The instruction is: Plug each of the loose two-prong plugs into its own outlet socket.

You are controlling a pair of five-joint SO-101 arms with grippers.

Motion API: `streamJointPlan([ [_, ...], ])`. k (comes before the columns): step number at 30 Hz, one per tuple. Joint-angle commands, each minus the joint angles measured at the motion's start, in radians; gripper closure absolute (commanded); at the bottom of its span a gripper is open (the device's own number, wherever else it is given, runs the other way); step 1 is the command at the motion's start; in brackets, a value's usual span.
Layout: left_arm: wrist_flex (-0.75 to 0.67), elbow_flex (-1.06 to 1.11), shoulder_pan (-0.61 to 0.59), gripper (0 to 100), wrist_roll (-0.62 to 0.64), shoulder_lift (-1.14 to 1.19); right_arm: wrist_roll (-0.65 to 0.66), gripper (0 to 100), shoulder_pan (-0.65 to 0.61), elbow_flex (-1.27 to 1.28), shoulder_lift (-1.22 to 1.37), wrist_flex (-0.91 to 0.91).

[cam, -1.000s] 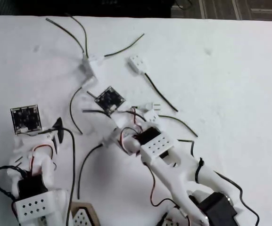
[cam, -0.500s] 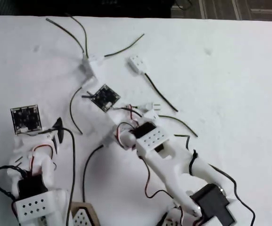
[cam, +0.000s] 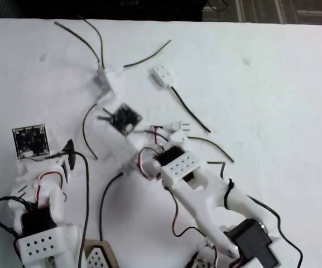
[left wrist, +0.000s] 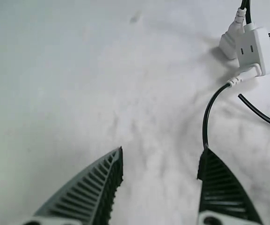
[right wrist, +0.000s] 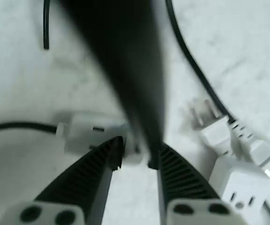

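left gripper (left wrist: 163, 152): jaws wide open, holding nothing, over bare tabletop (left wrist: 78, 70); outlet block (left wrist: 255, 44) with cables attached lies well apart from it. right gripper (right wrist: 135, 152): jaws nearly closed, pinching the end of a white plug (right wrist: 90, 131), black cable (right wrist: 18, 126) trailing off it. second plug (right wrist: 213, 131), prongs bare, lies just beside a socket block (right wrist: 240, 180). dark blurred bar (right wrist: 125, 61) runs down to the right jaws, can't tell what it is
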Motion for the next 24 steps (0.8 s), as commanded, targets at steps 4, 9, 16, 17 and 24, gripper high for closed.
streamJointPlan([
  [4, 0.089, -0.103, 0.097, 69, -0.118, -0.012, -0.002, 77.2, -0.036, -0.014, -0.266, 0.170],
  [9, 0.169, -0.157, 0.185, 68, -0.173, -0.012, -0.003, 77.2, -0.064, -0.014, -0.515, 0.344],
  [16, 0.284, -0.192, 0.348, 68, -0.247, -0.005, -0.003, 85.1, 0.007, -0.014, -0.874, 0.578],
  [17, 0.299, -0.196, 0.361, 68, -0.258, -0.005, -0.003, 88.9, 0.033, -0.014, -0.909, 0.590],
  [24, 0.347, -0.198, 0.492, 68, -0.275, -0.005, -0.003, 94.0, 0.251, 0.069, -1.063, 0.595],
])
